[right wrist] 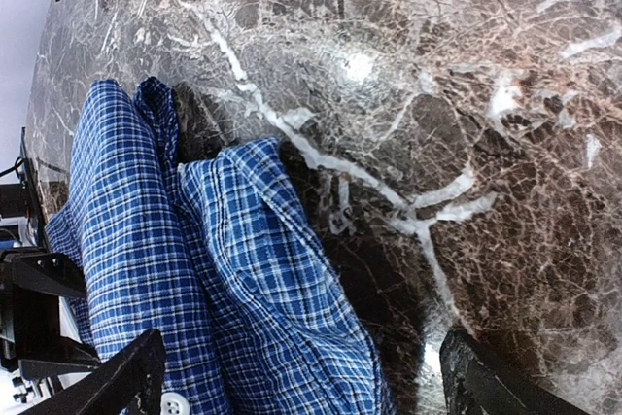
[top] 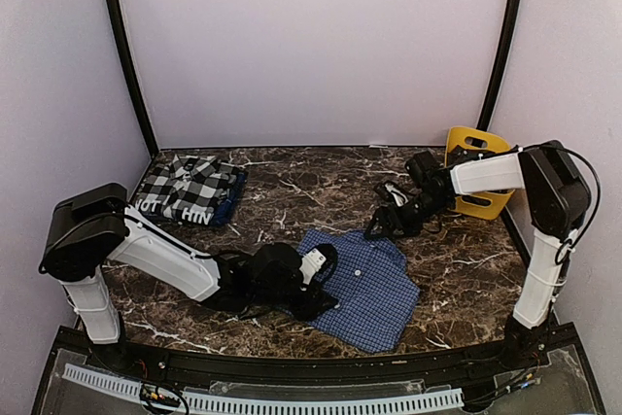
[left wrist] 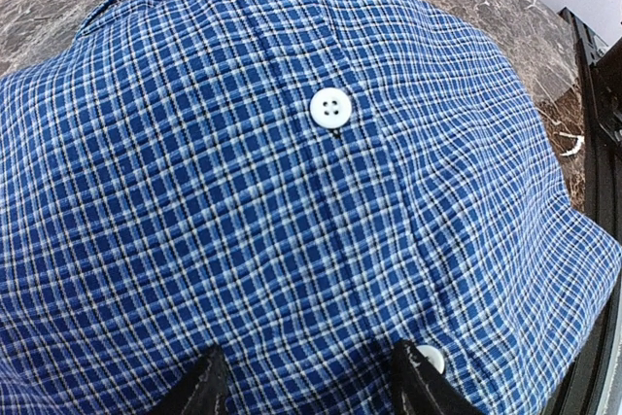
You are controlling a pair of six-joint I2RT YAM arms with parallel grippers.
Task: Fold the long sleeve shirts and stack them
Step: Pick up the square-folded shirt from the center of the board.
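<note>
Looking down from above, you find the blue shirt (top: 367,287) near the middle of the table (top: 292,177). It is folded into a rough rectangle, front up, and a white button (left wrist: 330,108) shows plainly in the left wrist view. The plaid shirt (top: 190,190) lies folded at the far left corner, well apart from it. That looks like the base of the stack, so I judge the blue one is the piece left to carry over.

Your left gripper (left wrist: 311,386) is low over the shirt's left edge, its fingers (left wrist: 206,388) spread with cloth showing between them and nothing pinched (whether the tips touch the fabric I cannot tell). That spot suits pinning or taking up that side.

Your right gripper (right wrist: 301,362) hangs at the far edge with its jaws wide apart, mostly over bare marble. It is just beside the end where the cloth bunches into two soft ridges.

With one arm at each side, you can probably lift both sides together so the fold does not fall open. Mind that the fabric is thin and layered, so a shallow pinch may take only the top layer. The yellow bin (top: 483,174) stands behind the right arm, clear of the shirt.
</note>
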